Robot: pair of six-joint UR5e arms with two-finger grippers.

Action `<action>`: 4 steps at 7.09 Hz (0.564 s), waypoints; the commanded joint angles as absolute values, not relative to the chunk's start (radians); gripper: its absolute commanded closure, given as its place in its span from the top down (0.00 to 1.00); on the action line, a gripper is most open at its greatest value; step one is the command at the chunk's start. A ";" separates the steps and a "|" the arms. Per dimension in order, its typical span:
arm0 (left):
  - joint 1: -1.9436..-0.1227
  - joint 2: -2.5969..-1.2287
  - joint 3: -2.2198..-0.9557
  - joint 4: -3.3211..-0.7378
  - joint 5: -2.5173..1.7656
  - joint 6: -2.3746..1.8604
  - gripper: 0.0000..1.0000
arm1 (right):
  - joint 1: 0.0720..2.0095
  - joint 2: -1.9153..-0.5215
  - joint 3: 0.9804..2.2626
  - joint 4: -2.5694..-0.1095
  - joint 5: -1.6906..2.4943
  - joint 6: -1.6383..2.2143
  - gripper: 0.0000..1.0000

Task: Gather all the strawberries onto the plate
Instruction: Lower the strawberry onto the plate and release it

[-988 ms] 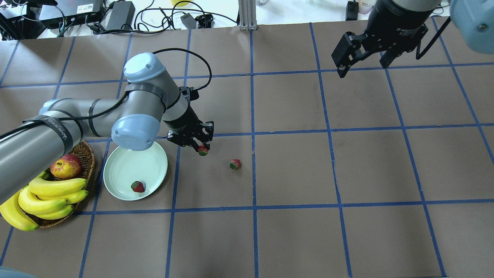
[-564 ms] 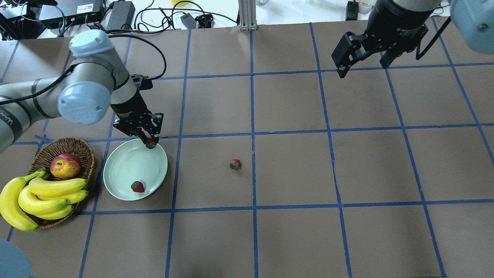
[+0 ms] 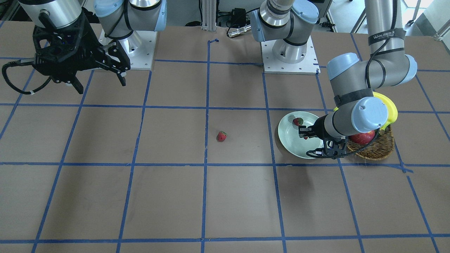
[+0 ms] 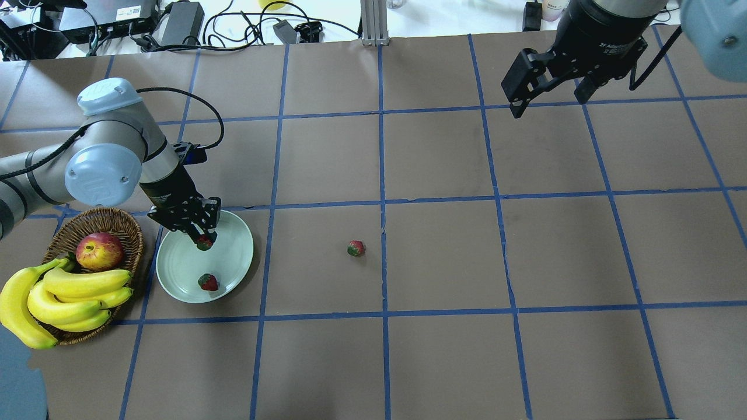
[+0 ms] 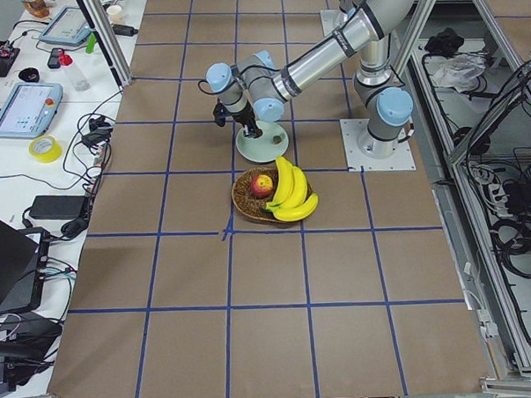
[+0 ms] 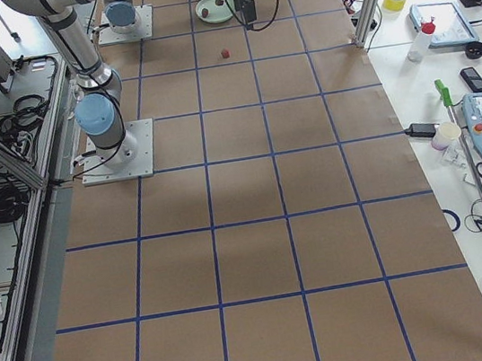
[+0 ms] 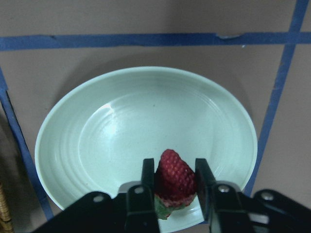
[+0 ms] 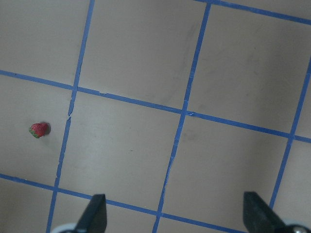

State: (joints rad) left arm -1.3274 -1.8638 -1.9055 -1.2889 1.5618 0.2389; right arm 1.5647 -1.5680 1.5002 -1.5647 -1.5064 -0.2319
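While our left tool [image 4: 203,238] pinches one strawberry [image 7: 175,177] above the plate [image 4: 233,258] at the left, our right tool [image 4: 550,100], upper right, hangs wide open, empty.

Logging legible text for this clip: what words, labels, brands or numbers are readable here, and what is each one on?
"WANJEED": white letters on the black strap around the left arm, front-facing view.
White print on the right gripper, overhead view: too blurred to read.
White sticker on the black box beyond the table: too small to read.
Nothing else is legible.
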 commanded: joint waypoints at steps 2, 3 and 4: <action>-1.331 -1.844 -1.890 -1.287 1.548 0.195 1.00 | 1.563 -1.571 1.500 -1.565 -1.506 -0.233 1.00; -1.369 -1.842 -1.858 -1.285 1.522 0.108 1.00 | 1.565 -1.571 1.500 -1.565 -1.506 -0.233 1.00; -1.441 -1.836 -1.836 -1.284 1.443 0.024 1.00 | 1.563 -1.571 1.500 -1.565 -1.506 -0.233 1.00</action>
